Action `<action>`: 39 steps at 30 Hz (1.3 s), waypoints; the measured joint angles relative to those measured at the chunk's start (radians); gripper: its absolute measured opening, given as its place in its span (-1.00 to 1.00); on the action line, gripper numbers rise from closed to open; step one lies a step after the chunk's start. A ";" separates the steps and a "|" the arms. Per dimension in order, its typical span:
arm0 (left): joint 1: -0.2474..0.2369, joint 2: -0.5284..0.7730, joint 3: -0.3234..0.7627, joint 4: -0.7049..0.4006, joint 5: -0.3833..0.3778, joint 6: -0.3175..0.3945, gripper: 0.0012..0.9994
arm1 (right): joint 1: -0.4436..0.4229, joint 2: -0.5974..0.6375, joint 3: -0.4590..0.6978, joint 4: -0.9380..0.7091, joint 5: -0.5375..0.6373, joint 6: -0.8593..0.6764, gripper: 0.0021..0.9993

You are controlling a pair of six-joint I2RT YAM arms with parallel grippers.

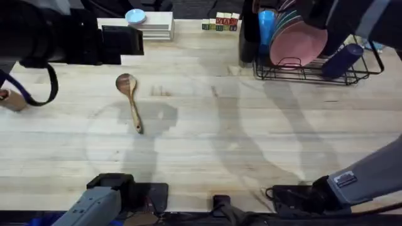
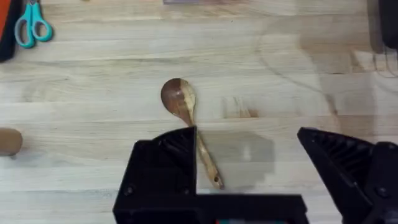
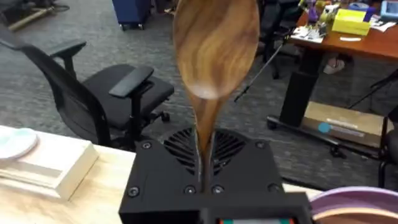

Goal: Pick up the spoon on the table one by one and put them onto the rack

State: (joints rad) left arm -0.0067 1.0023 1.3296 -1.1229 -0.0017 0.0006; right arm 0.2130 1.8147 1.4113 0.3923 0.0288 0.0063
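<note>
Pale wooden planks form the counter point(image 1: 207, 144), where one wooden spoon point(image 1: 130, 97) lies flat toward the left, bowl away from the arm bases and handle toward them; the left hand point(image 2: 261, 165) hangs above it with fingers spread wide and nothing between them, one black finger point(image 2: 165, 171) covering part of the handle in the left wrist view; a second spoon point(image 3: 214, 56) stands upright, bowl uppermost, its handle clamped between the closed fingers of the right hand point(image 3: 205, 171); the black wire rack point(image 1: 320, 63) sits at the counter's far right corner, holding a pink plate point(image 1: 296, 43), a blue cup point(image 1: 267, 26) and a dark blue bottle point(image 1: 342, 61), with a tall black utensil cup point(image 1: 247, 39) at its left end; a stack of white boxes point(image 1: 154, 26) with a pale blue disc point(image 1: 134, 16) on top stands at the far edge, lettered blocks point(image 1: 220, 23) just beside the rack; teal-handled scissors point(image 2: 30, 25) lie well apart from the flat spoon; an office chair point(image 3: 99, 93) stands on the floor beyond the counter.
</note>
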 joint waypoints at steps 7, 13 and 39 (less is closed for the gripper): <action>0.000 0.000 0.000 0.000 0.000 0.000 0.99 | 0.000 0.028 0.000 0.002 0.000 0.000 -0.93; 0.000 0.000 0.000 0.000 0.000 0.000 0.99 | 0.000 0.054 0.000 -0.012 0.001 0.000 -0.93; 0.000 0.000 0.000 0.000 0.000 0.000 0.99 | 0.003 0.071 0.000 -0.304 0.001 -0.004 -0.93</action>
State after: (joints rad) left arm -0.0070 1.0023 1.3296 -1.1225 -0.0017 0.0006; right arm 0.2161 1.8854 1.4113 0.0886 0.0296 0.0025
